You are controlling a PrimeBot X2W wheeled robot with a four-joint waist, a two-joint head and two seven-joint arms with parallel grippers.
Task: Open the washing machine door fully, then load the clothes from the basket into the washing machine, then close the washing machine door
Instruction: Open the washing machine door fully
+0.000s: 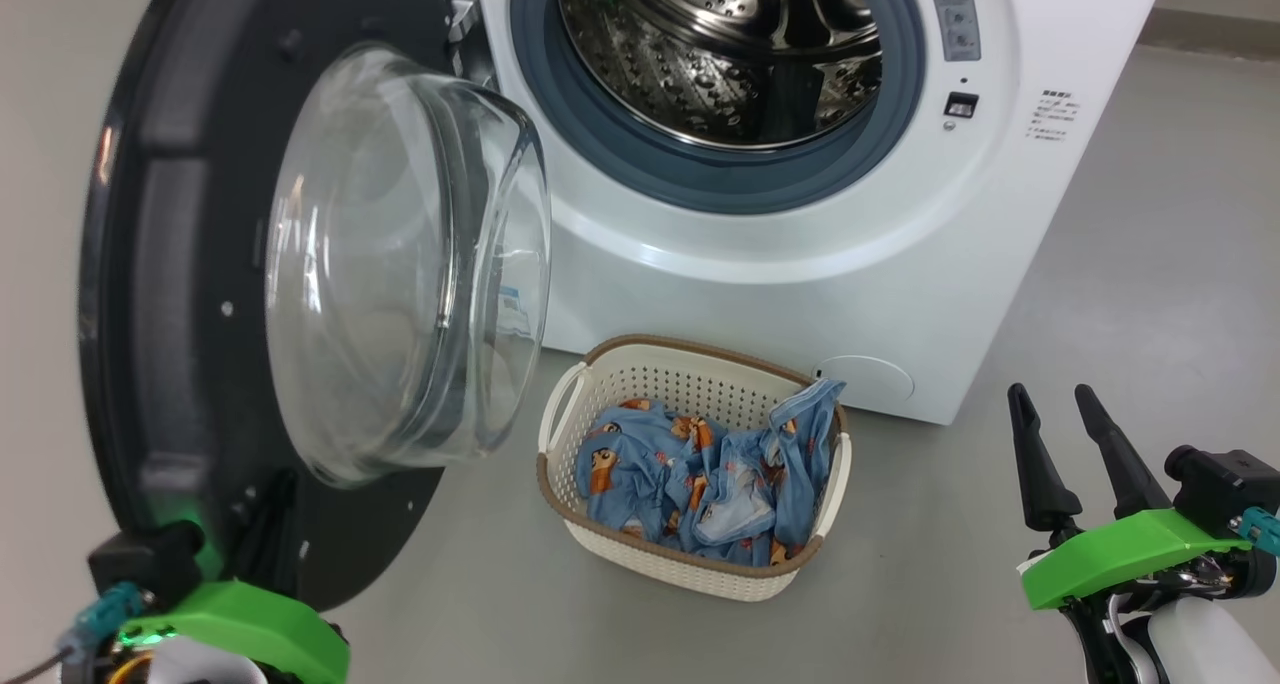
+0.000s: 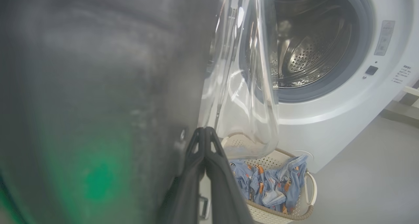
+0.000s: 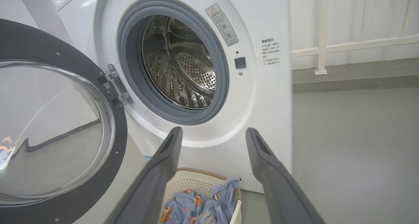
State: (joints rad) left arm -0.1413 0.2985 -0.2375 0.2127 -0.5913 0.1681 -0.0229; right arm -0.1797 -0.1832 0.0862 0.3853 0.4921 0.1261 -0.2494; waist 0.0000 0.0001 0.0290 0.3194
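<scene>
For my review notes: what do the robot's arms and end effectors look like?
Right end effector: two long, tapered dark grey fingers above a bright green cover, a black block and teal connector behind it, white forearm below. Left end effector: matching dark fingers, green cover, teal connector with a grey cable.

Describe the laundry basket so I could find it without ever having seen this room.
Find the big white washing machine with its round door swung open. On the grey floor right before it sits a small cream basket with perforated sides and a brown rim. It alone holds light blue clothes printed with orange-brown bears.
</scene>
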